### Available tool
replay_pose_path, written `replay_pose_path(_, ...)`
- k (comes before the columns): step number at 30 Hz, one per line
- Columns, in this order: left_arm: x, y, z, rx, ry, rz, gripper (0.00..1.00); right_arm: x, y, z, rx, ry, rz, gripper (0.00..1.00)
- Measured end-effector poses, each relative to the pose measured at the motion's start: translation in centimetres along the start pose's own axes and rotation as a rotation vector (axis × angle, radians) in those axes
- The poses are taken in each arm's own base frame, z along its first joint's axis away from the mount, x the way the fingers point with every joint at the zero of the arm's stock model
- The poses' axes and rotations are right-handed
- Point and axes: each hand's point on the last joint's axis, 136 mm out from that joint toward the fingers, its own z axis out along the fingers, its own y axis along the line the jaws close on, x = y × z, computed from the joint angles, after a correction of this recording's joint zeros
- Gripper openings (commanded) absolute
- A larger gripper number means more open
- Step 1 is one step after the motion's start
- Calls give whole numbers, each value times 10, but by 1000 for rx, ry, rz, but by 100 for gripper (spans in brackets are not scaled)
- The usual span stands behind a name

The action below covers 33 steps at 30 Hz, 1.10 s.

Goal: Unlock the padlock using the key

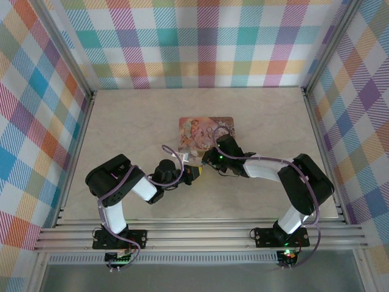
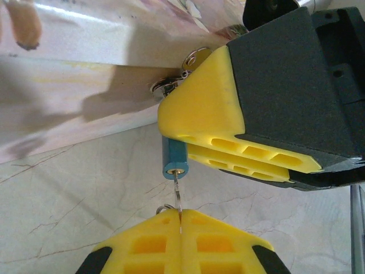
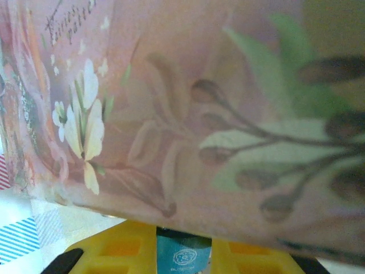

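The small teal padlock (image 2: 174, 157) hangs at the front edge of the pink printed tin (image 2: 85, 34). Its keyhole end points toward my left gripper (image 2: 181, 212). That gripper is shut on the key (image 2: 178, 191), and the thin blade's tip sits in the keyhole. My right gripper's yellow fingers (image 2: 205, 108) come in from the right and clamp the padlock body. In the right wrist view the padlock (image 3: 183, 257) sits squeezed in my right gripper (image 3: 183, 242), just under the tin's wall (image 3: 188, 114). From above, both grippers (image 1: 189, 175) (image 1: 208, 160) meet at the tin's near edge.
The tin (image 1: 206, 131) lies mid-table on the pale marble-look top (image 1: 121, 121). Small metal rings (image 2: 194, 57) hang at its edge above the padlock. Checked walls enclose three sides. A railed edge (image 1: 200, 234) runs along the front by the arm bases.
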Motion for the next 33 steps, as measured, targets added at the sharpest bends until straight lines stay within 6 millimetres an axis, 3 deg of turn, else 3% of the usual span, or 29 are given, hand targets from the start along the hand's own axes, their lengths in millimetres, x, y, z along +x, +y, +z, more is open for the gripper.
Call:
replay_pose_path(3,0,0,0,1,1,0,0,0,-1,-1,0,-2,0,0)
replay_pose_path(6,1,0,0,1,3,0,7,0,-1,-2,-3,-4,-1,0)
replay_pose_path(9,0,-2,-1,0,4,0,23,2,-1,-2,-2,-1,-1,0)
replay_pose_path(15,-19,-15,-11,6,-42,8,45,4,-3,-5,8,3,5,0)
replay_pose_path(22,-22,-19,-28,-19,-41,-35,41,6,-6,-11,28,9,31,0)
replay_pose_path(33,13,-4,-18,-18,72,-157,38,8,-8,-13,40,15,37,0)
